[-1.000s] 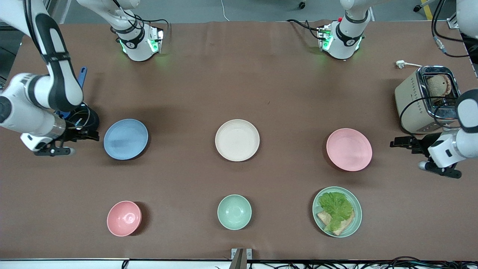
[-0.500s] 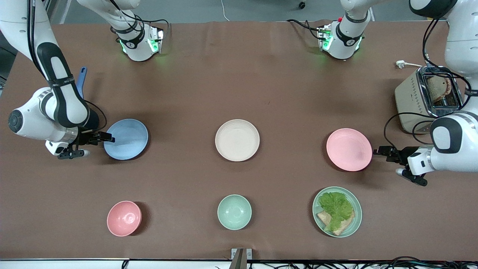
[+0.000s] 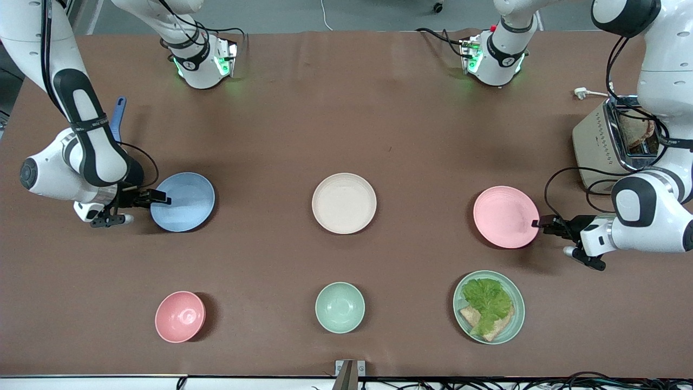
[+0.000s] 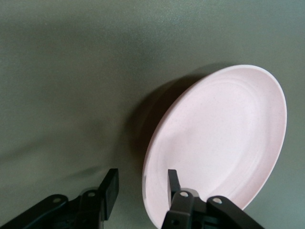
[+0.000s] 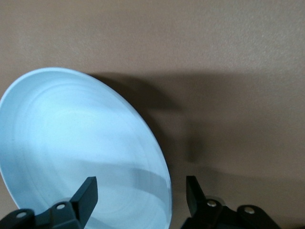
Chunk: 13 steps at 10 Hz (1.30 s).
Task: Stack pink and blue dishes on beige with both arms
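The beige plate (image 3: pixel 344 203) lies in the middle of the table. Toward the right arm's end lies the pale blue plate (image 3: pixel 182 201) (image 5: pixel 81 143). My right gripper (image 3: pixel 162 200) (image 5: pixel 140 191) is open and low at its outer rim, one finger over the dish and one outside it. Toward the left arm's end lies the pale pink plate (image 3: pixel 506 216) (image 4: pixel 224 143). My left gripper (image 3: pixel 538 223) (image 4: pixel 141 183) is open too, and its fingers straddle that plate's outer rim. Both plates rest on the table.
Nearer the front camera stand a small pink bowl (image 3: pixel 180 317), a pale green bowl (image 3: pixel 340 307) and a green plate with lettuce (image 3: pixel 489 306). A toaster (image 3: pixel 617 143) stands by the left arm. A blue utensil handle (image 3: pixel 118 116) lies beside the right arm.
Both grippers have moved inward along the table, the right one onto the blue plate's rim and the left one onto the pink plate's rim. The plates have not moved.
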Tool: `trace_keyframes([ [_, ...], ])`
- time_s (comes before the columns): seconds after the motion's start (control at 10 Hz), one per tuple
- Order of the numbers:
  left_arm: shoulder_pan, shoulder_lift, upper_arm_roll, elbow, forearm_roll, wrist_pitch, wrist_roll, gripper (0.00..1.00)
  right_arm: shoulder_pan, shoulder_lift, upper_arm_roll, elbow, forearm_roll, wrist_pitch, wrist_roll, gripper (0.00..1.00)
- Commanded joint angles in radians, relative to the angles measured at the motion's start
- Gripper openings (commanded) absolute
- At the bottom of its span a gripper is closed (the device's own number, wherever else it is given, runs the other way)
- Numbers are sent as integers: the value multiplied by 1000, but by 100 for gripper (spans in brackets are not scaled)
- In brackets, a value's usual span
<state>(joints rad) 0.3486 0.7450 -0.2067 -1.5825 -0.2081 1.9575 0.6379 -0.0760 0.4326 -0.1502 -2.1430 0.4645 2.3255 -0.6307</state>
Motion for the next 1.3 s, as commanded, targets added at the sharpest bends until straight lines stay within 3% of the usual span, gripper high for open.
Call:
trace_keyframes([
  [0.0,-11,34,3,-1,-25,26,14,29,-11,-5,3,-20,48,-3,-46,66],
  [0.1,-13,34,3,1,-25,27,10,11,-13,-3,0,-20,49,-3,-66,49],
  [0.2,-13,30,3,3,-25,27,8,1,-13,3,-12,-18,49,-3,-95,27],
  [0.3,-16,31,3,7,-24,27,8,0,-15,8,-20,-18,57,-3,-104,8],
  [0.4,-14,19,0,12,-22,18,8,0,-12,6,-31,-15,75,-2,-106,1],
  [0.7,-20,-99,-98,15,-10,-82,-187,0,2,3,-58,8,80,-14,-104,0],
  [1.0,-68,-144,-255,12,-8,-102,-534,0,21,-14,-127,145,77,-243,-51,0],
  [1.2,-223,-157,-261,15,59,-43,-790,0,28,-47,-160,283,39,-444,88,0],
])
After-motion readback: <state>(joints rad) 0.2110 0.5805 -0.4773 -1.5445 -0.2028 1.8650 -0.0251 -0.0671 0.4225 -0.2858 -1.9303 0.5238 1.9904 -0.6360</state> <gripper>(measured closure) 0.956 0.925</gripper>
